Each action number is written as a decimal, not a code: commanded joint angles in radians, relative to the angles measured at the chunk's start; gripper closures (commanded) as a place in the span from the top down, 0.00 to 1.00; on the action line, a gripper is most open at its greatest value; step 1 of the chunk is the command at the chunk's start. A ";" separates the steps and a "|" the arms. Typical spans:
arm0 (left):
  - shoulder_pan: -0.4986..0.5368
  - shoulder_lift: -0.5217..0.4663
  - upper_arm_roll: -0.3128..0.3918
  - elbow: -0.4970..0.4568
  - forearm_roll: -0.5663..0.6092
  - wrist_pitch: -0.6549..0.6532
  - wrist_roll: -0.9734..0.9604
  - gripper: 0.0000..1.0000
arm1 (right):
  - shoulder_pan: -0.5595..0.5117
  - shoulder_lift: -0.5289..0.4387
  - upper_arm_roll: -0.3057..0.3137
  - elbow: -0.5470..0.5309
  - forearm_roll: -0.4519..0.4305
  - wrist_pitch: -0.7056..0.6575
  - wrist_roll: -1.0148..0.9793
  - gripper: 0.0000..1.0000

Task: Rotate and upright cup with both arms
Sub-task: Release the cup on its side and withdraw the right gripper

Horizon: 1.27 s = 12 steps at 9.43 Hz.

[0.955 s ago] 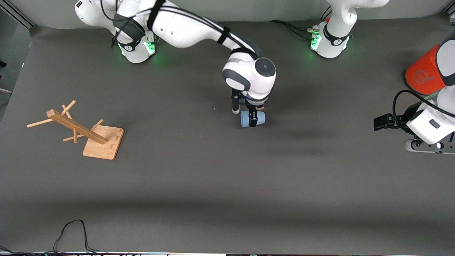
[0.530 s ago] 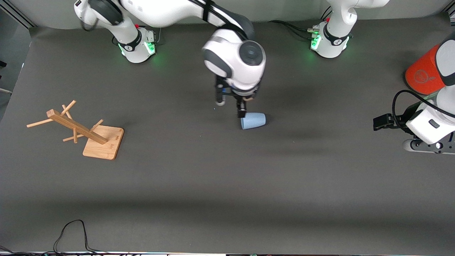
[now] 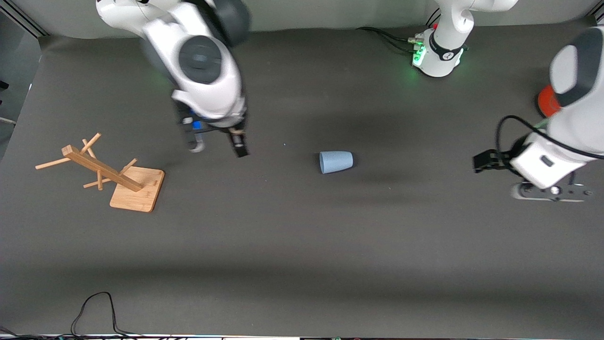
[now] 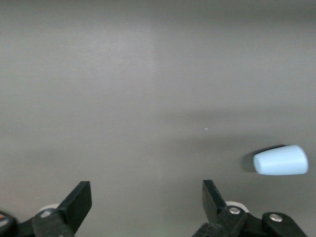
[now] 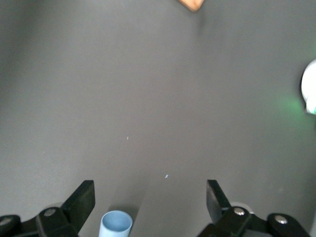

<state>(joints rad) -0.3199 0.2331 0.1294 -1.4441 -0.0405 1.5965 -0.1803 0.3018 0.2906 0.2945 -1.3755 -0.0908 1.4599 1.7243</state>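
The pale-blue cup (image 3: 336,162) lies on its side on the grey mat, mid-table, its wide mouth toward the right arm's end. My right gripper (image 3: 217,147) is open and empty, up over the mat between the cup and the wooden rack. In the right wrist view the cup's mouth (image 5: 116,224) shows close to one finger of the open right gripper (image 5: 149,197). My left gripper (image 3: 482,162) is open and empty toward the left arm's end, apart from the cup. In the left wrist view the left gripper (image 4: 145,197) is open, with the cup (image 4: 280,160) off to one side.
A wooden rack (image 3: 118,177) stands upright on its base toward the right arm's end. An orange-red can (image 3: 545,101) stands at the left arm's end, mostly hidden by the left arm. A black cable (image 3: 94,307) loops at the mat's edge nearest the front camera.
My right gripper let go of the cup, rose and swung away toward the right arm's end. The cup stays on its side. My left arm has shifted a little toward the cup.
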 commanded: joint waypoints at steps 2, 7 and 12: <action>-0.186 0.056 0.015 0.062 0.013 -0.006 -0.220 1.00 | -0.192 -0.194 0.005 -0.157 0.022 0.011 -0.431 1.00; -0.477 0.339 0.016 0.293 0.057 -0.029 -0.634 1.00 | -0.319 -0.251 -0.173 -0.162 0.075 0.013 -1.071 1.00; -0.646 0.552 0.015 0.295 0.172 -0.013 -0.625 1.00 | -0.319 -0.252 -0.296 -0.158 0.114 0.057 -1.530 1.00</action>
<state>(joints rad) -0.9315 0.7159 0.1253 -1.2032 0.1033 1.6005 -0.8121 -0.0226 0.0667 0.0106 -1.5062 0.0017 1.4865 0.2795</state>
